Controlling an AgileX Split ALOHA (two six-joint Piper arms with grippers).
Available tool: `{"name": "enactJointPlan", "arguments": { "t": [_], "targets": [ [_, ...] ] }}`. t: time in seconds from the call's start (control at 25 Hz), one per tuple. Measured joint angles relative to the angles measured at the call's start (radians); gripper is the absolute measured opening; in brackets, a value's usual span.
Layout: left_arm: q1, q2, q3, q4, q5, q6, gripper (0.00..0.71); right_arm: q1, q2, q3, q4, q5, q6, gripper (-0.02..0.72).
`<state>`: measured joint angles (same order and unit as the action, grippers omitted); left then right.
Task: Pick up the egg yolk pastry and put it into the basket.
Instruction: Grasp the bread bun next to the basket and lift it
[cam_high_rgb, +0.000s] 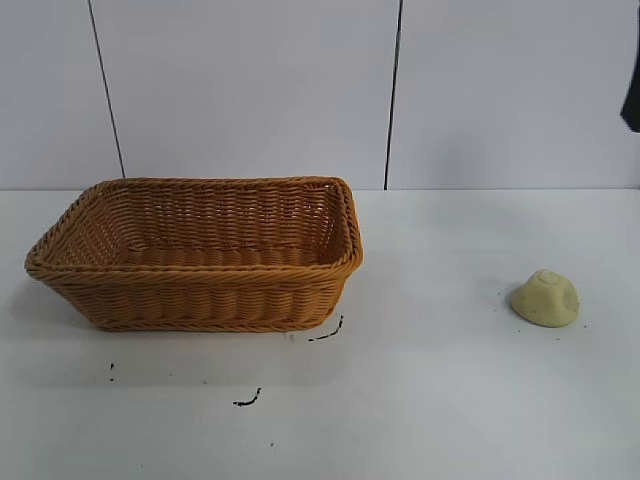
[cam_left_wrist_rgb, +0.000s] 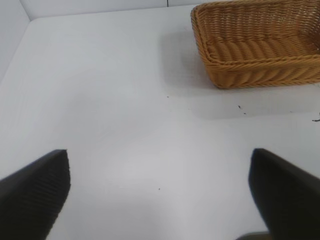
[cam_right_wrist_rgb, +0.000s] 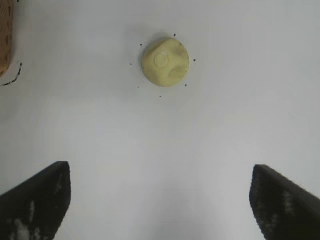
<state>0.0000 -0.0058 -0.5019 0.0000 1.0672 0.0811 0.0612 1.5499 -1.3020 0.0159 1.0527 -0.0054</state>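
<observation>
The egg yolk pastry, a small pale yellow-green dome, sits on the white table at the right; it also shows in the right wrist view. The orange-brown wicker basket stands at the left, empty, and shows in the left wrist view. My right gripper is open and empty, above the table with the pastry ahead of its fingers and apart from them. My left gripper is open and empty over bare table, away from the basket. Only a dark bit of the right arm shows in the exterior view.
Small black marks lie on the table in front of the basket. A corner of the basket shows at the edge of the right wrist view. A white panelled wall stands behind the table.
</observation>
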Motion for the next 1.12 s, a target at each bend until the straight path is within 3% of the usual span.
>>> {"name": "enactJointPlan", "arguments": {
  "t": [0.4, 0.68, 1.12],
  "targets": [
    [0.0, 0.0, 0.0, 0.0, 0.0, 0.0, 0.697, 0.003, 0.401, -0.257, 0.007, -0.003, -0.023, 0.695],
    [0.0, 0.0, 0.0, 0.0, 0.0, 0.0, 0.697, 0.018, 0.557, -0.269, 0.01, -0.011, -0.026, 0.695],
    [0.0, 0.0, 0.0, 0.0, 0.0, 0.0, 0.697, 0.018, 0.677, -0.27, -0.009, -0.087, 0.005, 0.695]
  ]
}}
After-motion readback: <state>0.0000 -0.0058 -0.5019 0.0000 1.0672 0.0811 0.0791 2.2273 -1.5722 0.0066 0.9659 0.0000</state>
